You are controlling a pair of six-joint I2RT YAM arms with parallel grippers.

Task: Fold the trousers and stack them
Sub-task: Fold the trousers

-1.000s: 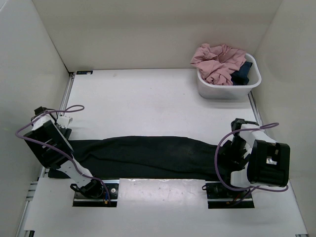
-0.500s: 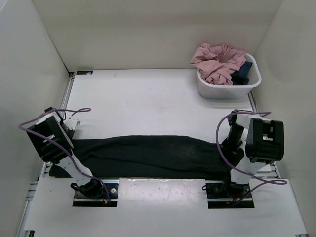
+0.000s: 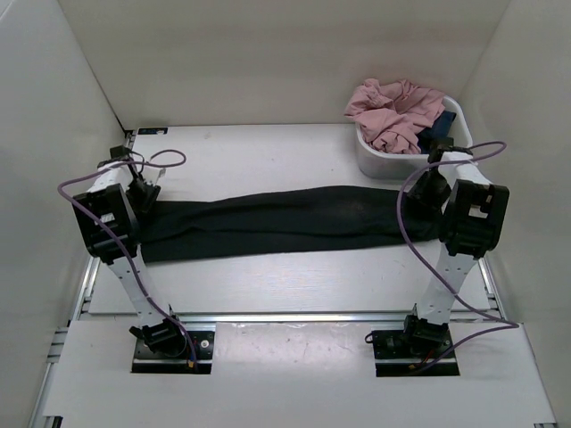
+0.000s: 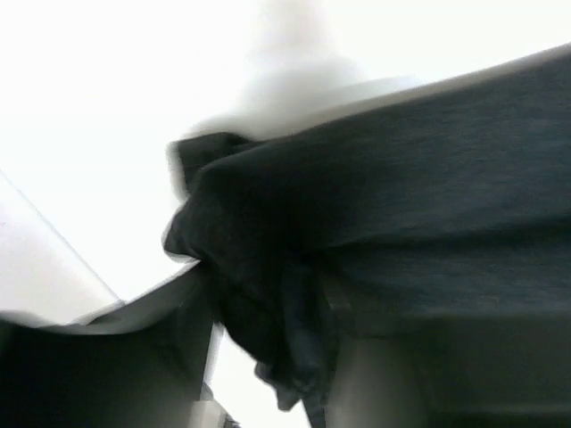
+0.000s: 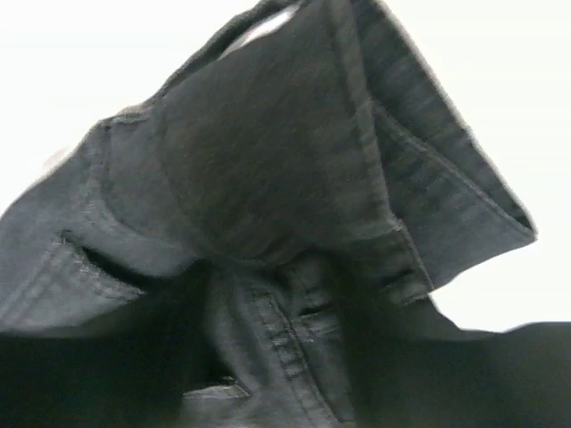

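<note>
The black trousers (image 3: pixel 277 223) lie stretched across the table. My left gripper (image 3: pixel 143 198) is opening at the left end; in the left wrist view bunched black cloth (image 4: pixel 268 303) sits between its jaws. My right gripper (image 3: pixel 428 192) is opening at the right end; in the right wrist view the waistband with its seams and belt loops (image 5: pixel 312 294) lies between its jaws. My own fingers are mostly hidden by cloth in both wrist views.
A white tub (image 3: pixel 410 160) stands at the back right, close behind my right gripper. It holds a pink garment (image 3: pixel 393 111) and a small dark blue garment (image 3: pixel 442 129). White walls close in the table (image 3: pixel 268 160) on the left, back and right.
Both arms have moved the trousers from the near edge of the table toward the middle. The cloth now lies stretched out between them.
</note>
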